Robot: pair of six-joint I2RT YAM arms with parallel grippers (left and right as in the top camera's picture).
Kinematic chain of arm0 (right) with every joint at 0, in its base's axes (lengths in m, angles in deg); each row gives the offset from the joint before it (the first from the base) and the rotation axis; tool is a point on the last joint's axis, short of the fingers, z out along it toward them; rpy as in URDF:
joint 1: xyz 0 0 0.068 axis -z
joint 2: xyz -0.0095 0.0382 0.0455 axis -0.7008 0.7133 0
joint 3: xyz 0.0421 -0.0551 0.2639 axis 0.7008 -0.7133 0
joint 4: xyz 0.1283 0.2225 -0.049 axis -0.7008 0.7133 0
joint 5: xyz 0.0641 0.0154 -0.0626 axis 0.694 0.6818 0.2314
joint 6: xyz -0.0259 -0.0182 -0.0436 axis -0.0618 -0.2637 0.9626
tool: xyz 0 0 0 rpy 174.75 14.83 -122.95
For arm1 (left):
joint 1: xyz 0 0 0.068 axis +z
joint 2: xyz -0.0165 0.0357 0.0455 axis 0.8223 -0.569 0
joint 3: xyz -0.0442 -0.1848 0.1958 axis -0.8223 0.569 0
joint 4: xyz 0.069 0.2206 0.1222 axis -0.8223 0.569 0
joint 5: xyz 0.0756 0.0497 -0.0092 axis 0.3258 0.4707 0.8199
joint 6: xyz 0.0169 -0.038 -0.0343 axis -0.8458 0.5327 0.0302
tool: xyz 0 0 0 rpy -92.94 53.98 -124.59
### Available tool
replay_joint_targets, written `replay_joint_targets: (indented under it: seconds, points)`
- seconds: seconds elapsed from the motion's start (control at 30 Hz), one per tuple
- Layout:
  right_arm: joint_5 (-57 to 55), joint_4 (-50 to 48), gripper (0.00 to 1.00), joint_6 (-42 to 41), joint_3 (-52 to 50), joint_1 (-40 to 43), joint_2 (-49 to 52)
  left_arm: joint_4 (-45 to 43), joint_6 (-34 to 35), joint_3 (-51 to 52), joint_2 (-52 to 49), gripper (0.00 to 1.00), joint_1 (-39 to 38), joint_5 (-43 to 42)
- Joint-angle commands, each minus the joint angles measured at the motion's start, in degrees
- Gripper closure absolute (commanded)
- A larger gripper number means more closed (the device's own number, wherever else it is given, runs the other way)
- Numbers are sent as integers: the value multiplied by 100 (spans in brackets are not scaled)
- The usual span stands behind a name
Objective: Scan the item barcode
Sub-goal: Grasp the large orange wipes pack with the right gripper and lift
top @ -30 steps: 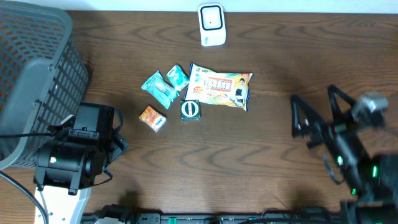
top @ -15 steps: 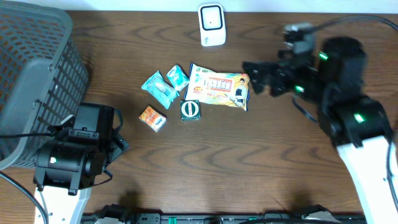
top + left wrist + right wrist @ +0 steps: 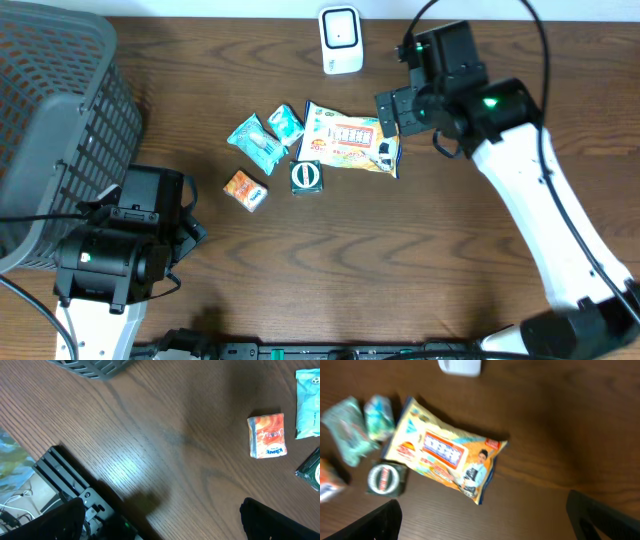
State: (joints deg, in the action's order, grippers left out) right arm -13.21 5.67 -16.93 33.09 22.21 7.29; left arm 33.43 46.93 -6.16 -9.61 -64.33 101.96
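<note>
**A shop checkout mocked up on a robot test bench.**
You see a dark wood-grain surface [image 3: 400, 270] laid out like a till. A grey plastic shopping basket [image 3: 50, 110] sits on the left arm's side and a white barcode scanner [image 3: 340, 40] stands at the far edge. Near it lie small goods in printed wrappers: a snack packet [image 3: 350, 140], a teal sachet [image 3: 256, 141], an orange pack [image 3: 245, 190] and a green pack [image 3: 306, 177]. The left arm [image 3: 115, 255], right arm [image 3: 520, 190] and black rail [image 3: 70, 480] mark it as a lab.
</note>
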Motion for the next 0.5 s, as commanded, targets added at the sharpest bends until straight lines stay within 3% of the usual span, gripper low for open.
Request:
replay_joint_targets:
  seconds: [0.0, 0.47]
  points:
    - [-68, 37, 1, 109, 127, -24, 212, 17, 55, -111, 26, 3, 22, 94]
    - [304, -466, 1, 87, 107, -33, 452, 17, 55, -111, 26, 2, 22, 94]
